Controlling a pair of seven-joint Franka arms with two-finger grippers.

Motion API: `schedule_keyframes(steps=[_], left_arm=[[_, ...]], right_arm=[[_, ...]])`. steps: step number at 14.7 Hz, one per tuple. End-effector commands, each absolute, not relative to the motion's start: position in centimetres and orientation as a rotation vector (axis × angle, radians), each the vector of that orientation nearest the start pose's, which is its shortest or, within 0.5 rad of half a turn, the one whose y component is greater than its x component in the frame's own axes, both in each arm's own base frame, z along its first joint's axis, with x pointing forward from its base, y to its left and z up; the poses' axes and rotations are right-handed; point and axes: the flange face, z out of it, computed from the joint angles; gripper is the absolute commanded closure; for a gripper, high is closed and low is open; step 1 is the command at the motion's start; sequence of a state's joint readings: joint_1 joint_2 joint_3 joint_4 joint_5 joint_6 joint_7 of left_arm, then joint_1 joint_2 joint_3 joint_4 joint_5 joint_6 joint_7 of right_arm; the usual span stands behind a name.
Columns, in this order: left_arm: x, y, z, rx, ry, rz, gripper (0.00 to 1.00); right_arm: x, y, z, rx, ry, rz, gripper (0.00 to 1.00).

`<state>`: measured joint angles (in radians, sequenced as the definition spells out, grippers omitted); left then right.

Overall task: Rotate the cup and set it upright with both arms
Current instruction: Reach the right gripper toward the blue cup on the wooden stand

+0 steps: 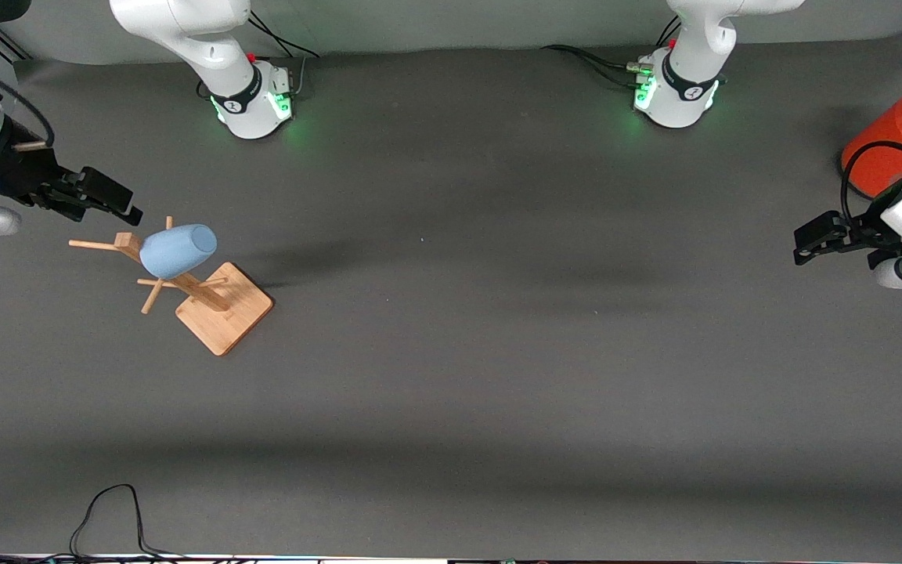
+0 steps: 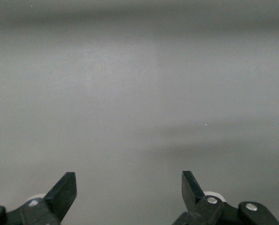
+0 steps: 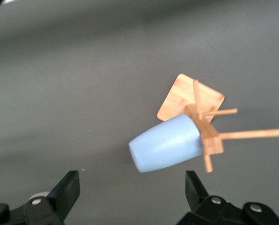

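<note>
Cup (image 1: pixel 178 251) is hanging on its side on a peg of the wooden rack (image 1: pixel 216 307), closed bottom pointing away from the post, toward the left arm's end of the table. My right gripper (image 1: pixel 110 202) hovers in the air just beside it over the right arm's edge, fingers spread apart with nothing in them. My left gripper (image 1: pixel 811 239) is parked over bare mat (image 1: pixel 498 352) at the left arm's edge, near the orange-red can (image 1: pixel 889 145), jaws also apart and empty.

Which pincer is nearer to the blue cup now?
Right. The right pincer hangs open just beside the cup on its wooden rack; the left pincer, open, waits at the table's left-arm end.
</note>
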<state>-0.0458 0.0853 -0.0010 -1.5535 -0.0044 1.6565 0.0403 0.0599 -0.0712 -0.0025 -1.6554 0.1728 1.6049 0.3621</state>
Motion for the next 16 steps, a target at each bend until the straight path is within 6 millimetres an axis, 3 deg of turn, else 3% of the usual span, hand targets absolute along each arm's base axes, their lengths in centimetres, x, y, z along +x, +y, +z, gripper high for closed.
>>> schedule_keyframes(steps=[1, 3, 4, 6, 8, 11, 16], left_arm=[[58.8, -2.7, 59.5, -3.135, 0.145, -0.043, 0.00], [58.8, -2.7, 59.6, -3.135, 0.145, -0.046, 0.00], [58.8, -2.7, 59.5, -3.135, 0.145, -0.043, 0.00], [58.8, -2.7, 59.6, -3.135, 0.145, -0.046, 0.00], [58.8, -2.7, 59.5, -3.135, 0.145, -0.043, 0.00], [58.8, -2.7, 59.5, -3.135, 0.145, -0.043, 0.00], [58.8, -2.7, 59.5, -3.135, 0.145, -0.043, 0.00]], right_arm=[[53.7, 4.9, 63.3, -2.781, 0.779, 0.107, 0.00], [53.5, 5.1, 62.6, -2.688, 1.032, 0.222, 0.00], [53.7, 4.8, 62.2, -2.555, 1.215, 0.305, 0.00], [54.4, 3.0, 60.9, -2.292, 1.547, 0.455, 0.00], [54.3, 1.4, 59.4, -2.190, 1.705, 0.520, 0.00], [52.9, -1.0, 56.1, -2.126, 1.812, 0.621, 0.00], [52.2, -1.6, 52.0, -2.117, 1.854, 0.711, 0.00]])
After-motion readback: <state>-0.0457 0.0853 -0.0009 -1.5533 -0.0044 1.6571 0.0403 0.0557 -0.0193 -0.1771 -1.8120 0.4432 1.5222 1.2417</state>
